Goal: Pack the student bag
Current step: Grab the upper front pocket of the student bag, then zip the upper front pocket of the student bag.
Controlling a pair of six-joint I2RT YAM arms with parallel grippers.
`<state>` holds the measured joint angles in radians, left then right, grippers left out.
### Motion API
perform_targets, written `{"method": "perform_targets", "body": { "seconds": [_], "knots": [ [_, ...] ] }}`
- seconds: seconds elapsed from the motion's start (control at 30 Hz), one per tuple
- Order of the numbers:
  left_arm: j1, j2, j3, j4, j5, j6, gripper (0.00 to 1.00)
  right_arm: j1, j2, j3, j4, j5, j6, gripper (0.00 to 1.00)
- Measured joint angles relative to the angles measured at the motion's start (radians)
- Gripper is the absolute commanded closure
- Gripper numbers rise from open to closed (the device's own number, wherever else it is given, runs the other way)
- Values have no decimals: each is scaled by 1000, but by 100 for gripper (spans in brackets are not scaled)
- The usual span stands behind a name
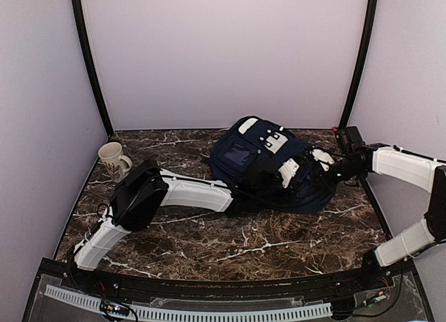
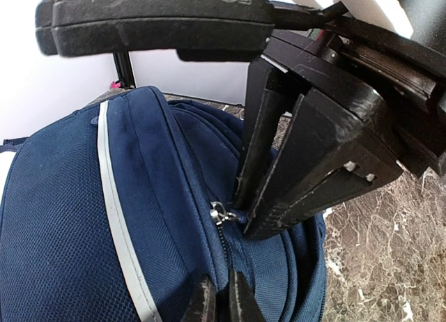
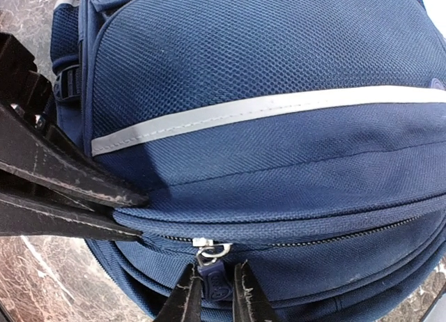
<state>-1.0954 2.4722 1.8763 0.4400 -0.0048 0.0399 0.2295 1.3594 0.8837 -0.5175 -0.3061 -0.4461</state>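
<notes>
top external mug (image 1: 113, 159), right wrist zipper pull (image 3: 212, 274)

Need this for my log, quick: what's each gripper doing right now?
Left gripper: shut on a fold of the navy-blue striped fabric backpack.
Right gripper: shut on the backpack's small blue zipper pull.

Jaws of the left gripper (image 2: 222, 302) pinch student bag (image 2: 63, 231) fabric below the zipper slider (image 2: 219, 212).

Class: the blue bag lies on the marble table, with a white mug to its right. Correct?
No: the top view shows the mug left of the bag, not right. The bag does lie on the marble table.
</notes>
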Motion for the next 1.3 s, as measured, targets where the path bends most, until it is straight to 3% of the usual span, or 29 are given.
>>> {"method": "perform_targets", "body": {
  "seconds": [0.13, 0.43, 0.97, 1.3],
  "knots": [
    [0, 0, -5, 3, 1, 0, 100, 2, 0, 0, -2, 16, 5, 86],
    [4, 0, -11, 16, 18, -2, 100, 4, -1, 0, 16, 40, 14, 77],
    [5, 0, -13, 16, 27, -7, 100, 6, 17, 2, 24, -6, -26, 97],
    [4, -72, -122, -2, 68, 97, 100, -15, 0, 3, -52, -18, -92, 98]
  ]
}}
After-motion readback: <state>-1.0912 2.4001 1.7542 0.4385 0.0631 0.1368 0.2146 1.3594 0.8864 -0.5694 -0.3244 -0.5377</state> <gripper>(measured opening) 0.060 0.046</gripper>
